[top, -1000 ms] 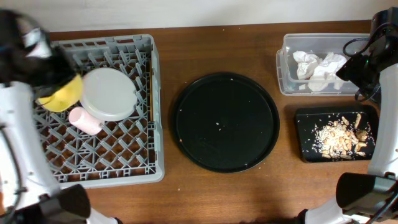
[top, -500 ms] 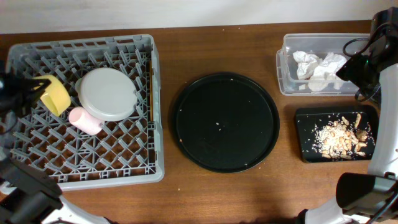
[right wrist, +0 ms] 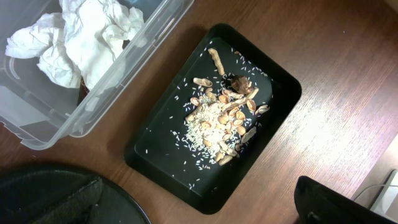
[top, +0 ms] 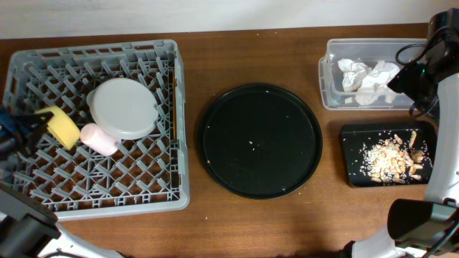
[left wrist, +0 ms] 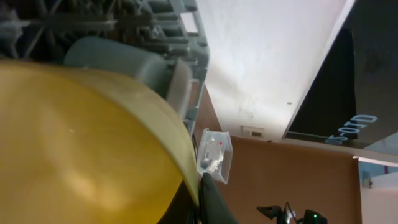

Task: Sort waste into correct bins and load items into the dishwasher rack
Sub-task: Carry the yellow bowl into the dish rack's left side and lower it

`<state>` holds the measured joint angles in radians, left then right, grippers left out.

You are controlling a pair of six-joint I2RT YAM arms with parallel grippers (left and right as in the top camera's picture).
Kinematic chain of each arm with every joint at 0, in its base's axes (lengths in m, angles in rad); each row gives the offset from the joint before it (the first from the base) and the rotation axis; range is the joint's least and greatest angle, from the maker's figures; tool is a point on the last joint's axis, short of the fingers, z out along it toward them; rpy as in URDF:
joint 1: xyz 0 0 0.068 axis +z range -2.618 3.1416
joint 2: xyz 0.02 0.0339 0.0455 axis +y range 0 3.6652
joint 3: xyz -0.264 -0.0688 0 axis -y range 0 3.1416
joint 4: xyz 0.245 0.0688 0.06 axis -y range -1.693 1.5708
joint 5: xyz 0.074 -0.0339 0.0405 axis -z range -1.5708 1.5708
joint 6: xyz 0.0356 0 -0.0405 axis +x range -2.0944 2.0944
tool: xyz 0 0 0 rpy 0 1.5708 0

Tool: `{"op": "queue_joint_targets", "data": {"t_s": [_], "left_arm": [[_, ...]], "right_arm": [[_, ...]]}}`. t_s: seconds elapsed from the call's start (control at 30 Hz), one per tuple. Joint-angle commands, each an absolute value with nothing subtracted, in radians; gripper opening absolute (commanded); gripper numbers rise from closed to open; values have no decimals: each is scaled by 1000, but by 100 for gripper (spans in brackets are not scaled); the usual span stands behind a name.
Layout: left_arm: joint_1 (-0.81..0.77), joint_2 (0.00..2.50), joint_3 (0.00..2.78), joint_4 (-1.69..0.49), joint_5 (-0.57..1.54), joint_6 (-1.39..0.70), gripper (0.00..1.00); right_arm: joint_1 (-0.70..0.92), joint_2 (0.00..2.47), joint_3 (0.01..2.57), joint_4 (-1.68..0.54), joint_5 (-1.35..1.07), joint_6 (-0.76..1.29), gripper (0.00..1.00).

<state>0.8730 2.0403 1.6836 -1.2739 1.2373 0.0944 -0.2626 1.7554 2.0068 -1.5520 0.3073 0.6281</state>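
Gripping yellow bowl (top: pixel 63 127) at dishwasher rack (top: pixel 115 203).
We noted left jaws clamped on it, right jaws apart; a careless release risked knocking pink cup (top: pixel 98 138).

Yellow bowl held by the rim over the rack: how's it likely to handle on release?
The yellow bowl looks smooth and rigid, probably light plastic. The left gripper pinches only its rim, bowl on edge, so it may pivot or slip. Set down on edge in the dishwasher rack, it could roll or tip unless pegs catch it.
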Motion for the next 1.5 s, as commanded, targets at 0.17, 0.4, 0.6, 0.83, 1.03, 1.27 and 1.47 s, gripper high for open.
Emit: {"op": "queue_joint_targets", "data": {"t_s": [0.17, 0.4, 0.6, 0.83, 1.03, 1.27, 1.47], "left_arm": [[898, 2057, 1579, -1205, 1325, 129, 2], [973, 2057, 1579, -1215, 1325, 113, 5], [1023, 2057, 1579, -1235, 1320, 113, 50], [1085, 2057, 1588, -1235, 1310, 95, 64], [1136, 2057, 1668, -1261, 1172, 7, 64], [1134, 2057, 1785, -1337, 1031, -75, 50], [1023, 2057, 1844, -1440, 1009, 1, 0]], "right_arm": [[-269, 1763, 2012, -1555, 326, 633, 99], [-269, 1763, 2012, -1555, 326, 633, 99], [-269, 1763, 2012, -1555, 326, 633, 99], [-269, 1763, 2012, -1555, 326, 633, 99], [-269, 1763, 2012, -1555, 326, 633, 99], [-269, 1763, 2012, -1555, 326, 633, 99], [-269, 1763, 2012, -1555, 326, 633, 99]]}}
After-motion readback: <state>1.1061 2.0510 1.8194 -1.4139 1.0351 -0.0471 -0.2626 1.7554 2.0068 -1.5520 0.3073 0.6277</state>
